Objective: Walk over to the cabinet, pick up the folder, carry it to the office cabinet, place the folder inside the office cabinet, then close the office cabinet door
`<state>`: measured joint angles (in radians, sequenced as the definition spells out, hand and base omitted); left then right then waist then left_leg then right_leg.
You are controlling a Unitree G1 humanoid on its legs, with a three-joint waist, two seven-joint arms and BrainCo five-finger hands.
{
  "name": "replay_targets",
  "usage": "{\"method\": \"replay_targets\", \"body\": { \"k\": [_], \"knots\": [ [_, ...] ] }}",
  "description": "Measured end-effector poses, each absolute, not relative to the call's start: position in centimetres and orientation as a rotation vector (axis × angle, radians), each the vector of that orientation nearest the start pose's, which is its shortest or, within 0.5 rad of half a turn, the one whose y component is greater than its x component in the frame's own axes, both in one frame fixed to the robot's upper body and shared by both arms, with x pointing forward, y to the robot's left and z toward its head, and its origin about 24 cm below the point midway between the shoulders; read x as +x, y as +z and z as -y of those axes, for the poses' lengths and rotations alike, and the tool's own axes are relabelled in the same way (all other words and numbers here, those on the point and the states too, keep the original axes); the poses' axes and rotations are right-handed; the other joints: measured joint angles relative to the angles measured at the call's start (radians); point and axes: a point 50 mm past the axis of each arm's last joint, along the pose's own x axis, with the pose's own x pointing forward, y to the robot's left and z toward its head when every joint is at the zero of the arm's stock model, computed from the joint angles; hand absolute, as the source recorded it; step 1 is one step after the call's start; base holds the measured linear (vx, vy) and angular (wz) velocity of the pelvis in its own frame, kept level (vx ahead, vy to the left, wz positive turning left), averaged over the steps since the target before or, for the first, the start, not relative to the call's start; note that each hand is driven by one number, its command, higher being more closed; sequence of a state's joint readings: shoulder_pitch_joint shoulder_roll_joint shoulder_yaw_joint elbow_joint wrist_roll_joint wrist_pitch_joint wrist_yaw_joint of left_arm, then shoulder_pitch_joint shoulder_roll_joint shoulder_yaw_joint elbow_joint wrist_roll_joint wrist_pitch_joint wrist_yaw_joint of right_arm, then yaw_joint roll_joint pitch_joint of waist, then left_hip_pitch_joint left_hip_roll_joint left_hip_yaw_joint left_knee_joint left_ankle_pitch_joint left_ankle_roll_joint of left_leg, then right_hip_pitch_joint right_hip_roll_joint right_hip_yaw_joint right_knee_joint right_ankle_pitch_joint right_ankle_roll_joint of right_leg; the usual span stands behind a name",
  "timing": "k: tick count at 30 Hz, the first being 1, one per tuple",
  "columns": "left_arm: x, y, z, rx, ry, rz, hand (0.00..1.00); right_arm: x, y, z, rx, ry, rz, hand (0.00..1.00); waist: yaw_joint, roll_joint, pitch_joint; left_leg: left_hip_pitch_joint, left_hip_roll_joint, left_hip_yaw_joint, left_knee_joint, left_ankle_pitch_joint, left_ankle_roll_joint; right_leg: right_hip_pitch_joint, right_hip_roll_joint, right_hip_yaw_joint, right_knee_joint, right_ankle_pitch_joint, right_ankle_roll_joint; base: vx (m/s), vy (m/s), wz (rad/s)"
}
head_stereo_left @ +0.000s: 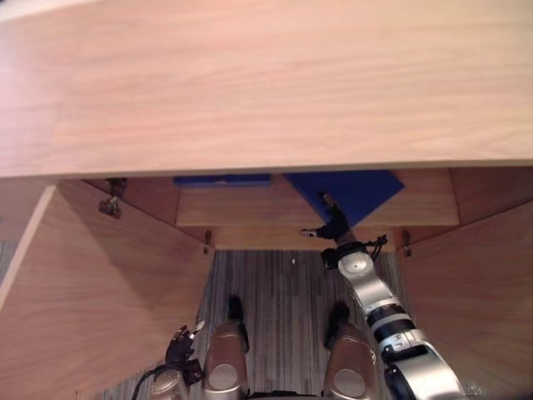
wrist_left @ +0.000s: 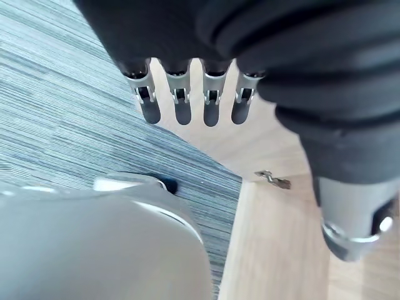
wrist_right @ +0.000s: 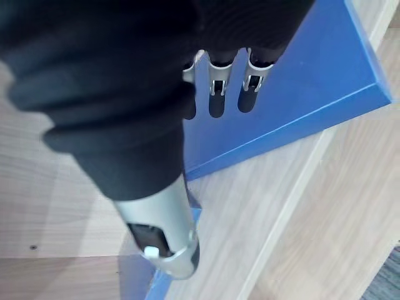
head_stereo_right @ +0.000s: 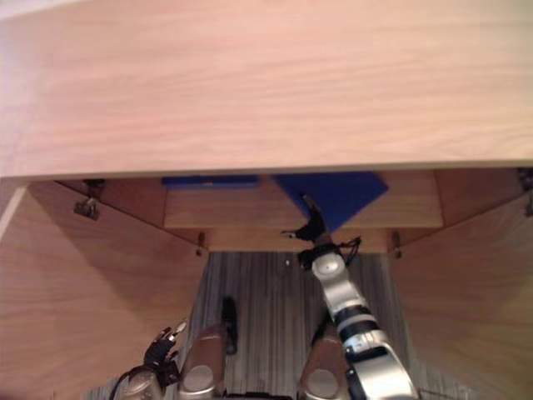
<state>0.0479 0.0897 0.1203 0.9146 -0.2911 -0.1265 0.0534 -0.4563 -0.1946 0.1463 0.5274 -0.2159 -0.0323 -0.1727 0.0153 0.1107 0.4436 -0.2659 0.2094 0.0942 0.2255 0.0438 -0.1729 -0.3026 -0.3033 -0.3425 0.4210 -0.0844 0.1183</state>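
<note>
Fingers [wrist_right: 215, 103] show straight in wrist views: right robot hand [wrist_right: 125, 69] over blue folder [wrist_right: 312, 81], left robot hand [wrist_left: 187, 31] above carpet [wrist_left: 62, 125].

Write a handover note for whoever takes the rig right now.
Right hand: open, fingers straight over the folder, reaching into the cabinet.
Left hand: open, idle, low beside the left door.
Folder lies flat and skewed on the shelf; another blue item sits further back.
Done, apparently: the folder is in the cabinet.
Left: pull the right hand out, then close the left door and right door, both open.
</note>
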Motion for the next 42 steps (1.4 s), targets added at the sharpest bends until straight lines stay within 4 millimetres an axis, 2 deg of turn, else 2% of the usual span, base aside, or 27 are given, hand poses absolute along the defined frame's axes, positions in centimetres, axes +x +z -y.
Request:
{"method": "replay_targets", "body": {
  "k": [2, 6, 9, 13, 19, 22, 24, 27, 31, 35, 39, 42],
  "knots": [
    [14.2, -13.5, -21.0, -0.21, 0.373, -0.802, 0.0, 34.0, 6.2, 15.1, -0.486, -0.009, 0.026, 0.0, 0.004, 0.0, 0.006, -0.017, -0.004, 0.0, -0.048, 0.037, -0.002, -0.043, 0.0, 0.001, 0.007, 0.005, -0.007, -0.01, -0.069, 0.03],
    [14.5, -13.4, -21.0, -0.226, 0.378, -0.794, 0.0, 35.6, 9.1, 16.2, -0.508, -0.037, 0.094, 0.0, 0.017, 0.001, 0.014, -0.056, -0.003, 0.001, -0.125, 0.107, -0.009, -0.129, 0.002, 0.004, 0.034, 0.015, -0.025, 0.04, -0.074, 0.01],
    [15.1, -13.2, -20.8, -0.245, 0.379, -0.773, 0.0, 36.9, 11.3, 17.8, -0.579, -0.067, 0.13, 0.0, 0.033, 0.001, 0.015, -0.079, -0.004, 0.001, -0.139, 0.12, -0.011, -0.165, 0.001, 0.006, 0.049, 0.013, -0.029, 0.05, -0.051, -0.01],
    [15.5, -13.0, -20.8, -0.268, 0.384, -0.75, 0.0, 37.7, 14.0, 19.3, -0.667, -0.078, 0.181, 0.0, 0.04, 0.001, 0.019, -0.104, -0.006, -0.003, -0.151, 0.128, -0.01, -0.191, 0.0, 0.003, 0.049, 0.013, -0.03, 0.03, -0.019, 0.04],
    [15.7, -12.9, -20.5, -0.273, 0.374, -0.742, 0.0, 38.6, 18.4, 23.9, -0.808, -0.184, 0.201, 0.0, 0.061, 0.013, 0.028, -0.14, -0.006, -0.02, -0.219, 0.175, -0.01, -0.241, 0.006, -0.012, 0.039, 0.021, -0.04, 0.02, -0.007, 0.06],
    [15.8, -12.9, -20.6, -0.274, 0.374, -0.737, 0.0, 38.7, 21.1, 25.5, -0.894, -0.232, 0.227, 0.0, 0.068, 0.019, 0.031, -0.143, -0.004, -0.019, -0.241, 0.187, -0.012, -0.249, 0.01, -0.013, 0.029, 0.026, -0.043, 0.0, -0.005, -0.02],
    [15.9, -12.8, -20.6, -0.278, 0.373, -0.729, 0.0, 38.6, 23.7, 26.7, -0.951, -0.275, 0.263, 0.0, 0.076, 0.026, 0.034, -0.153, 0.001, -0.015, -0.258, 0.196, -0.011, -0.264, 0.019, -0.013, 0.014, 0.034, -0.045, 0.01, -0.013, -0.08],
    [15.9, -12.8, -20.6, -0.292, 0.382, -0.725, 0.0, 38.5, 24.9, 27.9, -1.028, -0.298, 0.24, 0.0, 0.083, 0.027, 0.034, -0.153, 0.004, -0.01, -0.292, 0.213, -0.013, -0.278, 0.024, -0.014, 0.012, 0.035, -0.045, 0.01, -0.011, -0.04],
    [16.0, -12.8, -20.7, -0.303, 0.378, -0.72, 0.0, 38.5, 24.4, 29.1, -1.173, -0.204, 0.107, 0.0, 0.087, 0.027, 0.034, -0.155, 0.004, -0.01, -0.31, 0.218, -0.012, -0.281, 0.025, -0.019, 0.001, 0.036, -0.044, 0.01, -0.006, 0.0],
    [16.2, -12.7, -20.6, -0.307, 0.363, -0.714, 0.0, 38.5, 25.9, 29.4, -1.279, -0.176, 0.077, 0.0, 0.09, 0.027, 0.034, -0.164, 0.004, -0.007, -0.31, 0.218, -0.012, -0.29, 0.027, -0.019, -0.002, 0.037, -0.045, 0.02, -0.031, -0.01],
    [16.7, -12.5, -20.5, -0.32, 0.349, -0.703, 0.0, 38.4, 26.7, 29.6, -1.368, -0.224, 0.092, 0.0, 0.11, 0.027, 0.034, -0.173, 0.007, 0.008, -0.31, 0.219, -0.012, -0.3, 0.038, -0.007, -0.032, 0.061, -0.044, 0.01, -0.021, -0.12],
    [17.4, -12.2, -20.4, -0.323, 0.342, -0.685, 0.0, 38.2, 27.4, 28.8, -1.333, -0.276, 0.177, 0.0, 0.109, 0.027, 0.034, -0.18, 0.007, 0.01, -0.31, 0.22, -0.01, -0.301, 0.043, -0.006, -0.052, 0.074, -0.043, 0.01, -0.019, -0.05]
  ]
}}
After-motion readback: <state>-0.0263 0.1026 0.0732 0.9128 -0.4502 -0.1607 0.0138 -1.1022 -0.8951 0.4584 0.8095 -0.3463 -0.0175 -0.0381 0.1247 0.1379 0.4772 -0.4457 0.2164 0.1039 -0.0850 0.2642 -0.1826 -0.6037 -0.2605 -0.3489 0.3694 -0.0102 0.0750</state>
